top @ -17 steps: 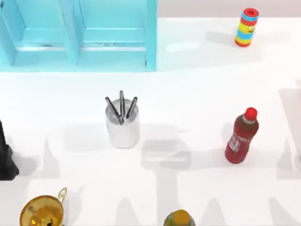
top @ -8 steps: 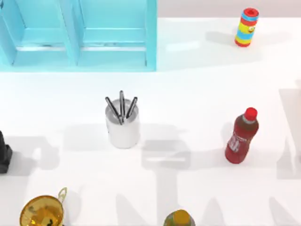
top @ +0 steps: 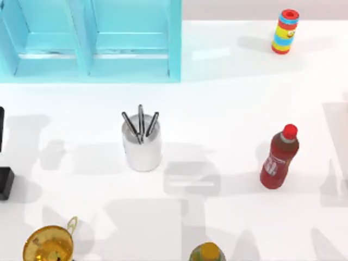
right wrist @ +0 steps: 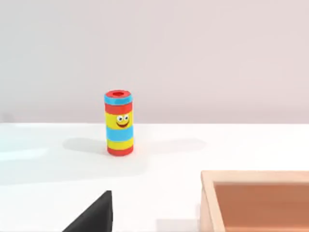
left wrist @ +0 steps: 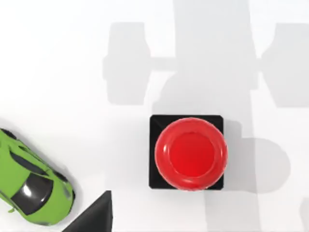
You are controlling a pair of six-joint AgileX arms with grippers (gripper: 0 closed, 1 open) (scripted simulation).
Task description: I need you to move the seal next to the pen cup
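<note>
The left arm is seen shifted further off the left table edge than before; the seal is viewed from above, the grip's state undeterminable.

Lighting: bright and even across the white table, which showed pale, soft-edged grey shadows; the pen cup and the red bottle each cast faint shadows to both sides. In the left wrist view the seal carried a soft sheen on its red knob and threw a rounded shadow beside itself, under broad blocky shadows from above. Edges were crisp in all views, without visible blur or edge distortion.
</note>
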